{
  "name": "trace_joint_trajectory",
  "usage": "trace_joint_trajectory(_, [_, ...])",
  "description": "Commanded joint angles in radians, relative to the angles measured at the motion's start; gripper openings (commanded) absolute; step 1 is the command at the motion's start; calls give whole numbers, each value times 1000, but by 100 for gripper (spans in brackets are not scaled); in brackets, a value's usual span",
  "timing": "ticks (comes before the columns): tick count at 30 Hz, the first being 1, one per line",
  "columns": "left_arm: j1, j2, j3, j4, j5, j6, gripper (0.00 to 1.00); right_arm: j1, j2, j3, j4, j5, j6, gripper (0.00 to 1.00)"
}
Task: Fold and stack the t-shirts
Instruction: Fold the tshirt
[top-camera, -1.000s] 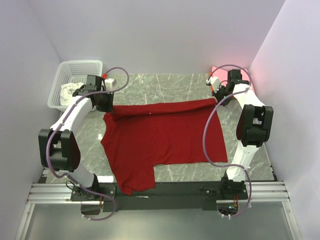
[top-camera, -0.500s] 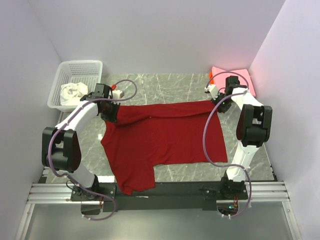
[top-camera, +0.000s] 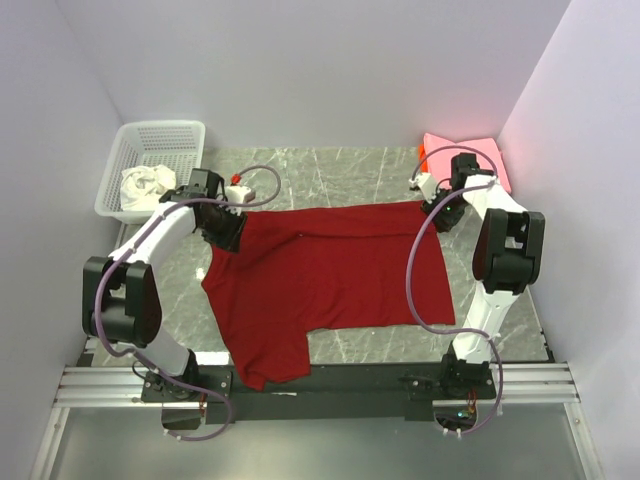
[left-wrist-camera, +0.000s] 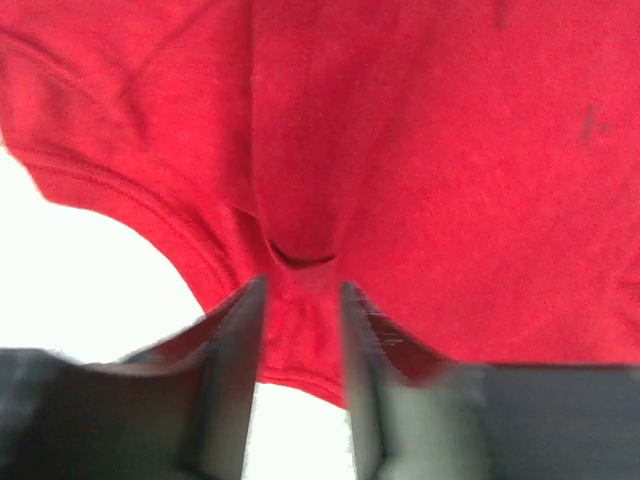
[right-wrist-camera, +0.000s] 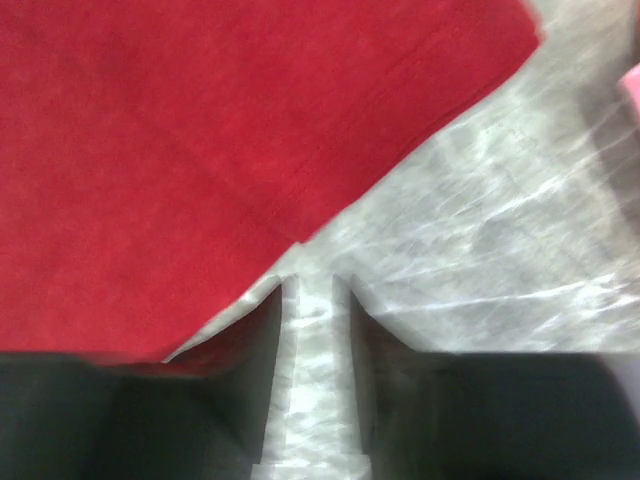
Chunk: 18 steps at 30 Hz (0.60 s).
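Observation:
A deep red t-shirt (top-camera: 330, 270) lies spread on the marble table, one sleeve hanging over the near edge. My left gripper (top-camera: 228, 232) sits at the shirt's far left corner, opening, with a puckered bit of the red cloth (left-wrist-camera: 420, 150) between its fingertips (left-wrist-camera: 300, 285); the far edge is folded over there. My right gripper (top-camera: 440, 213) is just off the shirt's far right corner, jaws a narrow gap apart with only table between them (right-wrist-camera: 307, 280); the red cloth (right-wrist-camera: 150, 130) lies to its left. A pink shirt (top-camera: 470, 150) lies at the back right. No orange shirt shows clearly.
A white lattice basket (top-camera: 160, 135) stands at the back left with a crumpled white shirt (top-camera: 145, 183) in it. Bare marble (top-camera: 330, 170) shows behind the red shirt. Lilac walls close in the table on three sides.
My left gripper has moved nearer and to the right with the shirt's far left corner, folding that edge over. My right gripper has moved nearer, down beside the far right corner.

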Motion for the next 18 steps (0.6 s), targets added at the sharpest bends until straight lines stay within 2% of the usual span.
trace_joint_trajectory(1, [-7, -52, 16, -51, 81, 129, 44, -3, -59, 77, -94, -2, -10, 46])
trace_joint_trajectory(4, [-1, -8, 112, -58, 87, 158, 50, -3, -63, 187, -154, -85, 60, 59])
trace_joint_trajectory(6, [13, 71, 186, -41, 74, 130, 50, 12, -40, 258, -180, -113, 114, 59])
trace_joint_trajectory(9, [30, 227, 359, -12, 12, 54, 48, 61, 55, 364, -168, -78, 212, 52])
trace_joint_trajectory(10, [38, 272, 460, -18, -23, 34, 46, 72, 74, 394, -158, -52, 241, 44])
trace_joint_trajectory(12, [53, 416, 571, -34, -55, -14, 44, 100, 118, 408, -108, -12, 272, 37])
trace_joint_trajectory(13, [55, 466, 688, -75, -98, -24, 42, 124, 134, 413, -94, 26, 290, 33])
trace_joint_trajectory(16, [58, 608, 851, -137, -123, -35, 40, 159, 178, 415, -37, 72, 310, 30])
trace_joint_trajectory(18, [59, 648, 867, -130, -141, -34, 38, 167, 206, 418, -2, 114, 321, 29])
